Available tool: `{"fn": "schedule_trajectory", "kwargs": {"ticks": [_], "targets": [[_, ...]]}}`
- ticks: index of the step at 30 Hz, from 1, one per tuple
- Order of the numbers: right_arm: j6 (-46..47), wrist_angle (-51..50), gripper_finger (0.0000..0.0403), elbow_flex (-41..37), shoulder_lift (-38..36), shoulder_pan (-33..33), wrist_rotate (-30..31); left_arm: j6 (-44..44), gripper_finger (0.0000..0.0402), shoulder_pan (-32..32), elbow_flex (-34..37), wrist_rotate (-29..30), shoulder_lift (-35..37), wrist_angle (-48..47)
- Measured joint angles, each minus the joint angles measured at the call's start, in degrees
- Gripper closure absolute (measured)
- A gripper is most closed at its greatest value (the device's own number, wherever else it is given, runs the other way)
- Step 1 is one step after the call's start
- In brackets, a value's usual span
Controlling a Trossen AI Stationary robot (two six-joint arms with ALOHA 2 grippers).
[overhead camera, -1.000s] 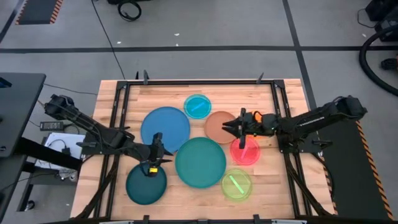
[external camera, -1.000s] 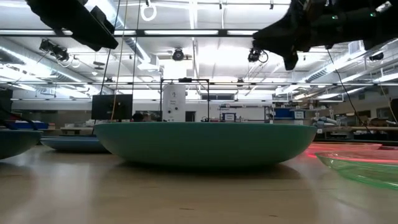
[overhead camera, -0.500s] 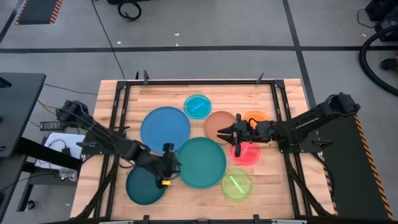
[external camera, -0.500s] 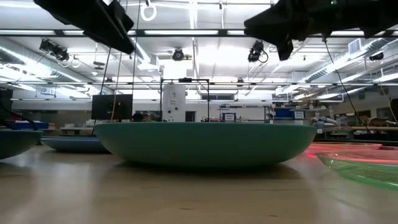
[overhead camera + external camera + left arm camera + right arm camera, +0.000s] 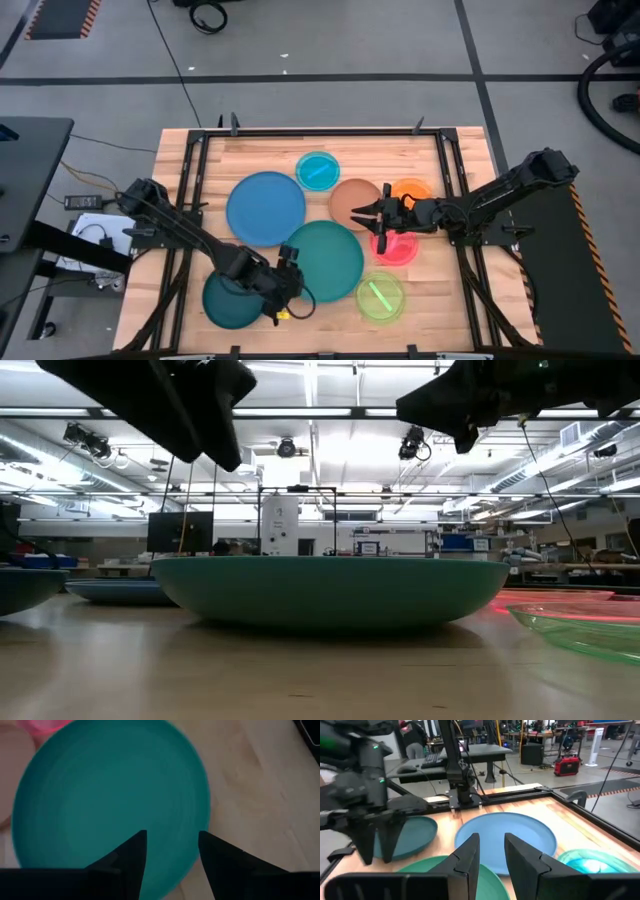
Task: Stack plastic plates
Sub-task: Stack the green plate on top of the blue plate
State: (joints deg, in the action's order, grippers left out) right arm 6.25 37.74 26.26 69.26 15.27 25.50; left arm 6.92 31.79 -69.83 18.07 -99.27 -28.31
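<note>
Teal plate (image 5: 322,260) large, round, shallow; left tool (image 5: 291,279) open above rim.

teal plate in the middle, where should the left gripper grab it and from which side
Probably by the rim. The large teal plate lies flat and is far too wide to span. The left gripper hovers open over its edge nearest the dark-teal plate, so pinch that lip there, coming down from above with one finger inside and one outside.

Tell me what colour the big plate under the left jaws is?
Teal, clearest in the left wrist view.
</note>
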Motion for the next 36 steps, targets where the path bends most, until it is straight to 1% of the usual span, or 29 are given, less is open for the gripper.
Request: {"fn": "schedule_trajectory", "kwargs": {"ticks": [4, 10, 17, 23, 29, 36], "targets": [[-0.36, 0.14, 0.0302, 0.0, 0.9, 0.0, 0.58, -1.62, 0.0214, -0.07, -0.36, 0.04, -2.2, 0.32], [-0.49, 1.29, 0.0302, 0.0, 2.64, -0.28, 0.56, -3.09, 0.0214, 0.13, -0.01, -0.02, -2.18, 0.63], [-0.4, 2.72, 0.0302, 0.0, 3.6, -0.5, 0.41, -6.3, 0.0214, 1.16, 0.07, -4.05, -4.23, 0.56], [-0.45, 4.27, 0.0302, -0.02, 4.36, -0.48, 0.19, -7.58, 0.022, 0.77, 0.05, -4.88, -7.67, -0.63], [-0.45, 4.98, 0.0302, -0.02, 4.69, -0.49, 0.1, -7.65, 0.0252, -0.61, 0.08, -5.29, -9.31, -2.44], [-0.45, 5.44, 0.0302, -0.02, 4.74, -0.48, -0.07, -7.72, 0.0319, -0.85, 0.05, -5.41, -9.5, -3.63]]}}
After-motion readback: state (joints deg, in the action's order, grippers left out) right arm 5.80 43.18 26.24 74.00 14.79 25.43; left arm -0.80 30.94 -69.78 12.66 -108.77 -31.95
